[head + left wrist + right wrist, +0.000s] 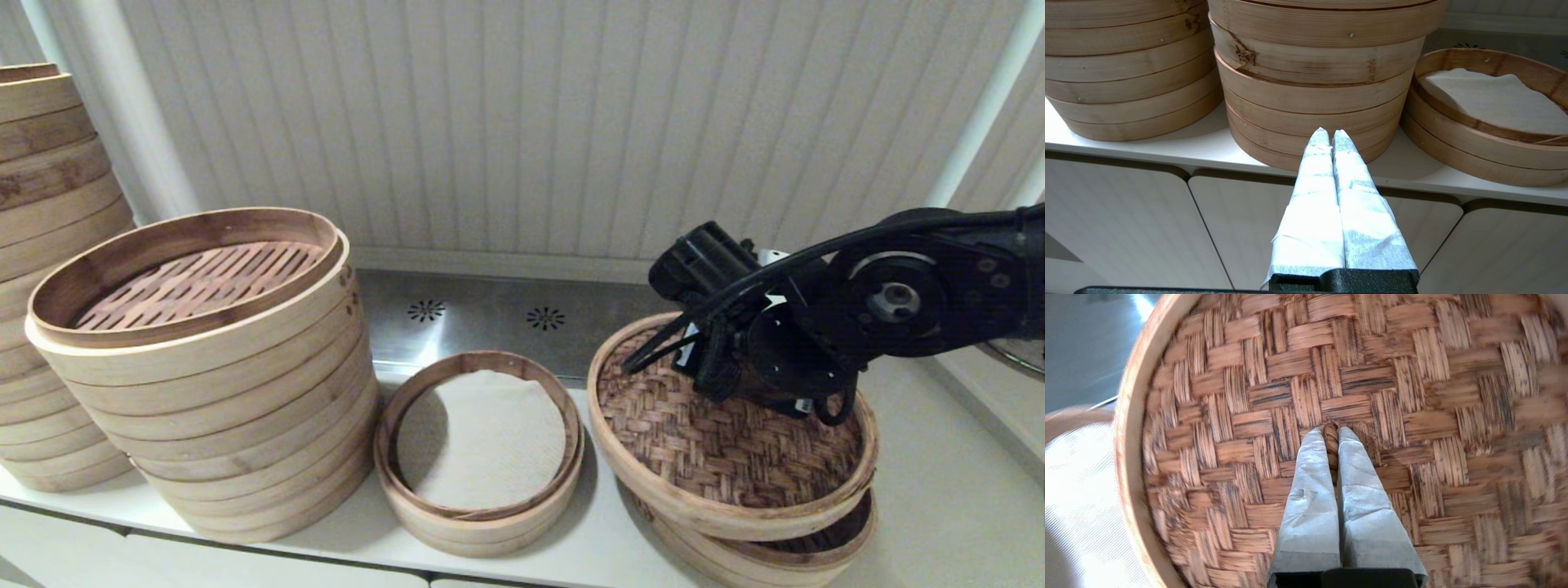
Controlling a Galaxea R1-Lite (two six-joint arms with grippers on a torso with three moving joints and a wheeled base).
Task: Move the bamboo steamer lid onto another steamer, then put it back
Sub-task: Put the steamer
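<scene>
Low before the worktop's front edge, the left gripper (pixel 1331 136) hangs with fingers pressed together, empty. At the right end, the right gripper (pixel 1331 435) reaches down, pinching the small woven loop (pixel 1331 443) of the bamboo steamer lid (pixel 718 441), tilted over a low basket (pixel 816 547). Another steamer (pixel 479 453) sits just left.

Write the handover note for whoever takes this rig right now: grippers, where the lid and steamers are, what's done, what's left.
Right gripper: shut on the small woven loop at the middle of the bamboo steamer lid.
Left gripper: shut, empty, parked low in front of the counter, facing the tall steamer stack.
Lid: tilted, over the low basket at the robot's right.
Liner-floored steamer: uncovered, beside it at centre.
Done: lid gripped.
Left: set it on the lined steamer, then bring it back.
</scene>
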